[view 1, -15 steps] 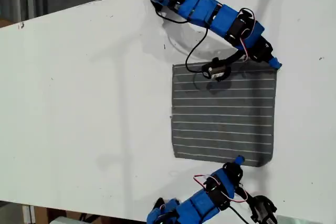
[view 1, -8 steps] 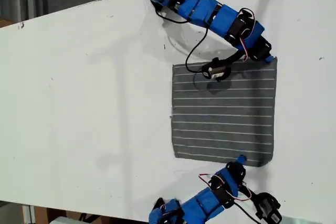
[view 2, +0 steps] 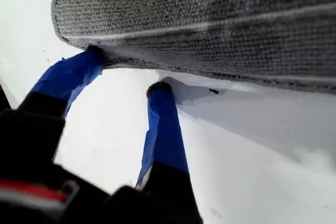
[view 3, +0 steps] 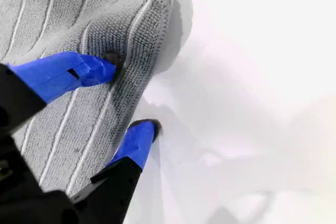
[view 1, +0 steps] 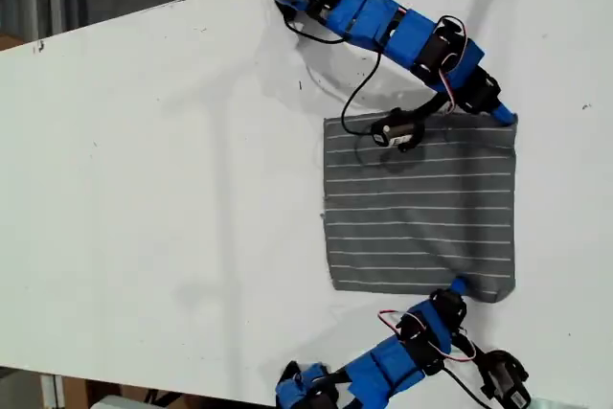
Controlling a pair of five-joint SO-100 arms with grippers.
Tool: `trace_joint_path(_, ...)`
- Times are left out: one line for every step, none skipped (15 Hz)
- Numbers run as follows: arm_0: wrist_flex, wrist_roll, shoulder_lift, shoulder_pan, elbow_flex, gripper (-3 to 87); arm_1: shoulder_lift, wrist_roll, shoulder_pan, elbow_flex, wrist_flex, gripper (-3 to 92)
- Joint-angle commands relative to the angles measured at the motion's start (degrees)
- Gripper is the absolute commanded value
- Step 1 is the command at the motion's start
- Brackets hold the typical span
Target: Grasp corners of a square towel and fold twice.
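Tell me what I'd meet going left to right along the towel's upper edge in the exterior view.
Bare table → free corner of the towel → small black cylindrical unit on a cable, over the cloth → an arm's end effector at the other corner → bare table.

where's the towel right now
The towel lies flat on the white table toward the exterior view's right, between the two blue arms, with a gripper at each of its right-hand corners.

The towel (view 1: 420, 200) has slid toward the exterior view's right.
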Motion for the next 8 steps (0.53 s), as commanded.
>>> trace_joint_path(-0.70, 2.20, 1.14, 0.18, -3.25, 22.5, 3.08, -0.88, -0.35, -1.14, 0.97, 25.8)
trace_joint_path(0.35, 2.64, 1.49, 0.70, -4.83, 22.5, 2.99, -1.05, -0.35, -1.14, 0.79, 25.8)
trace_joint_path(3.78, 2.37, 2.55, 1.32, -7.21, 22.0, 2.99, -1.05, -0.44, -0.79, 0.79, 25.6)
trace_joint_path(7.38, 2.02, 4.48, 2.11, -8.88, 22.0, 2.99, -1.49, -0.35, -0.70, 0.97, 25.6)
trace_joint_path(13.10, 1.23, 7.03, 2.55, -10.02, 22.0, 3.08, -1.93, -0.09, -0.70, 1.05, 25.7)
trace_joint_path(17.40, 0.53, 9.49, 2.55, -9.84, 21.8, 3.08, -2.55, 0.18, -0.53, 1.14, 25.8)
trace_joint_path(18.98, 0.70, 10.99, 2.29, -10.11, 21.6, 3.16, -3.25, 0.53, -0.53, 1.32, 25.8)
trace_joint_path(19.78, 0.88, 11.60, 2.29, -10.72, 21.5, 3.60, -3.60, 0.79, -0.53, 2.55, 25.8)
